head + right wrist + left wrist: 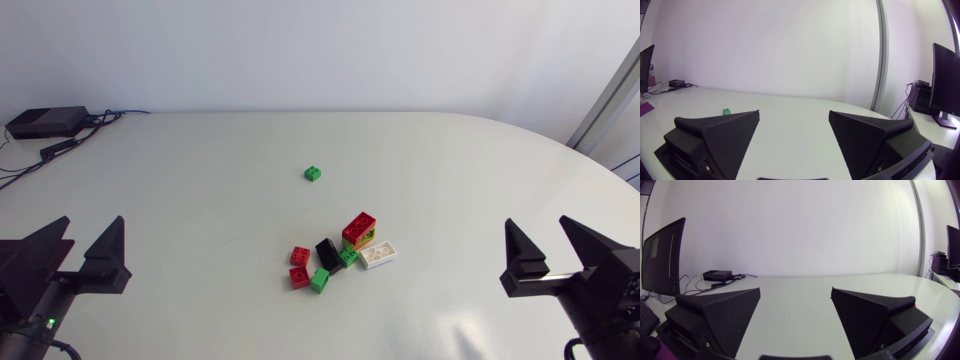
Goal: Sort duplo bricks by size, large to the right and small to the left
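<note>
Wide open and holding nothing, the matte black wedge-fingered left gripper (92, 228) and right gripper (538, 225) hover well above the white table's (200, 190) near edge. Between them, well apart from both, huddles a cluster of plastic duplo bricks (335, 256): red, black, green and white, crowding each other. Farther out, a small green brick (313, 173) sits alone. A black box with cables (45, 122) sits at the far left corner.

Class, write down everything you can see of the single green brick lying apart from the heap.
The lone green brick is small, roughly square, bright green, seemingly hard plastic, studs up. It rests on the white table, well clear of the heap of bricks, toward the table's far side. Only the table touches it. The right wrist view shows it far ahead of the right gripper.
</note>
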